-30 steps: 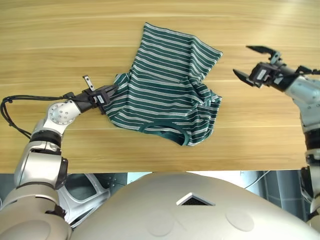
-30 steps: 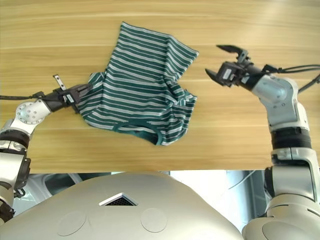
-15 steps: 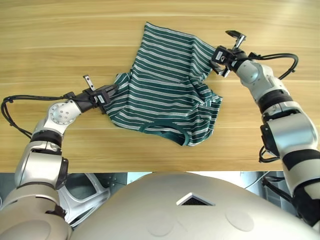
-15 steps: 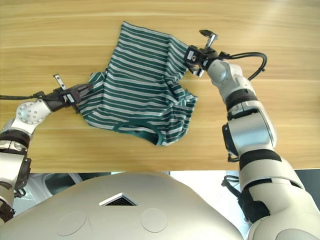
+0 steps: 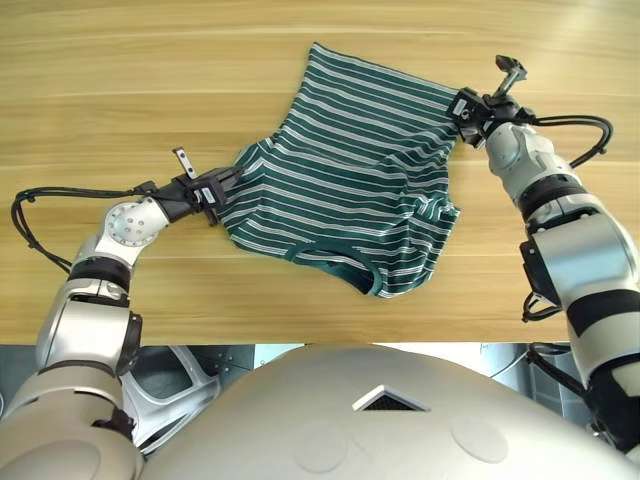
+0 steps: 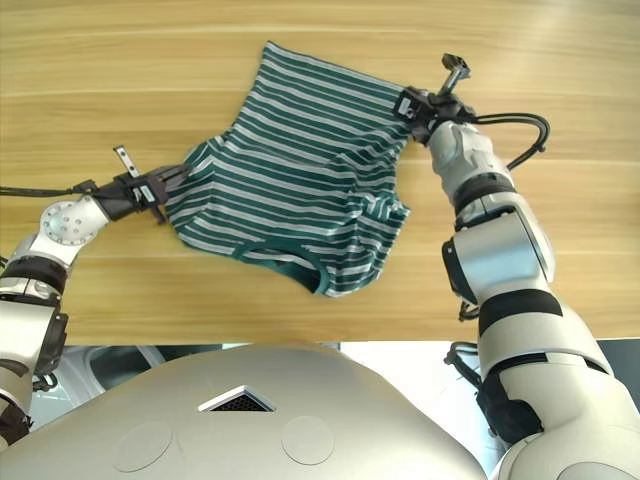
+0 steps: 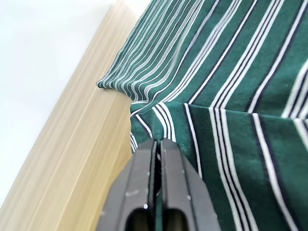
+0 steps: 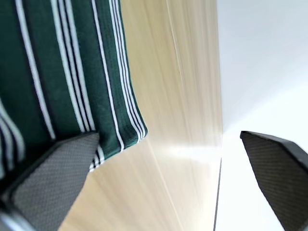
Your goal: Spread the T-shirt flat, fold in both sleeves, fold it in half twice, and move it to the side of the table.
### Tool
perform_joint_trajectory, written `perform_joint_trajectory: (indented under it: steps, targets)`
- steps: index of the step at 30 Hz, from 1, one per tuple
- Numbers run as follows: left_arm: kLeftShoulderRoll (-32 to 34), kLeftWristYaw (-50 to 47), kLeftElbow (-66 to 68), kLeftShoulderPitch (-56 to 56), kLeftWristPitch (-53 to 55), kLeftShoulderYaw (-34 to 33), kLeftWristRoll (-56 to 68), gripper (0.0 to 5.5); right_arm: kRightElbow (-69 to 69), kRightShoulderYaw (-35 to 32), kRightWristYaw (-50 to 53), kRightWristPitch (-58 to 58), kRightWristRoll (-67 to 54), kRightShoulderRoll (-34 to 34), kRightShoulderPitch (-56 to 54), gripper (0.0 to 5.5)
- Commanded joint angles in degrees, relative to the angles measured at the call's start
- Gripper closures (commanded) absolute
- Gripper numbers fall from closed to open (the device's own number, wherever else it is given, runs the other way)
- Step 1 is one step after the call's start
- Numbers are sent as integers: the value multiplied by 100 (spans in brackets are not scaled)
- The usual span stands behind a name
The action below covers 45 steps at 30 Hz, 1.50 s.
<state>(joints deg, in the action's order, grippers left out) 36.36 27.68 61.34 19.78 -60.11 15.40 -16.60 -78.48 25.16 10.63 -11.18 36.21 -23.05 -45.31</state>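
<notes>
Desk (image 5: 100, 60): light wood-grain top, grain running left to right.

Left gripper (image 5: 222, 186): we find it low over the desk at the left, its arm stretched along the surface, at the T-shirt's left edge. Its fingers (image 7: 175, 178) are pressed together, and we see a fold of striped cloth pinched between them.

T-shirt (image 5: 350, 190): dark green with thin white stripes, lying on the desk at the middle, between the two grippers. We note it is not flat. The far part is fairly smooth, with a straight edge running toward the right gripper. The near part is bunched and doubled over, with a dark green hem curving along the near edge. The left side is drawn to a point where the left gripper holds it.

Right gripper (image 5: 486, 88): we place it at the T-shirt's far right corner. Its fingers (image 8: 53, 178) stand wide apart. In the right wrist view one pad lies against the striped corner and the other is well clear of the cloth. We cannot tell whether the nearer pad sits on or under the cloth.
</notes>
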Motion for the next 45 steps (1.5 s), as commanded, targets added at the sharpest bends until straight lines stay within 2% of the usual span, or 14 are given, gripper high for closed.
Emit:
perform_joint_trajectory:
  steps: [1, 3, 7, 9, 10, 12, 15, 20, 24, 27, 34, 38, 41, 45]
  targets:
    - [-63, 16, 119, -55, 77, 94, -141, 550, -70, -74, 572, 62, 62, 108, -375, 13]
    - [-93, 53, 134, -90, 41, 97, -109, 550, -31, -178, 1087, -189, 9, 117, -549, 13]
    - [-147, 316, 73, -256, -94, 77, 133, 550, 281, -1193, 1614, -1614, -965, -33, -785, 13]
    - [-171, 403, 54, -300, -124, 73, 231, 550, 547, -1752, 491, -2582, -1806, 70, -605, 13]
    - [-193, 477, 15, -325, -145, 66, 321, 550, 742, -1856, -520, -2979, -2236, 230, -376, 13]
    - [-237, 577, -56, -329, -166, 48, 454, 550, 1619, -1256, -2596, -3818, -2840, 418, 549, 13]
    - [-250, 587, -97, -269, -144, 61, 511, 550, 3045, -209, -4453, -4118, -3357, 111, 1818, 13]
    - [-204, 600, -188, -224, -109, 20, 566, 550, 4085, 84, -6049, -3716, -3821, -728, 2871, 13]
    - [-228, 590, -218, -270, -81, -14, 528, 550, 3681, -85, -5791, -3277, -3169, -1007, 3090, 13]
    - [-242, 560, -231, -282, -54, -19, 488, 550, 2592, 94, -4311, -2591, -2036, -1021, 2620, 13]
    - [-303, 549, -280, -255, -26, -55, 537, 550, 1789, 180, -3491, -2491, -1463, -1245, 2173, 13]
    - [-276, 491, -241, -209, 8, -81, 481, 550, 3385, 73, -4914, -3493, -2747, -1554, 2955, 13]
    - [-194, 391, -183, -150, 54, -85, 347, 550, 4338, 0, -5784, -3577, -3528, -1981, 3411, 13]
    - [-134, 392, -138, -145, 77, -81, 292, 550, 4746, -175, -6315, -3428, -3883, -2177, 3721, 13]
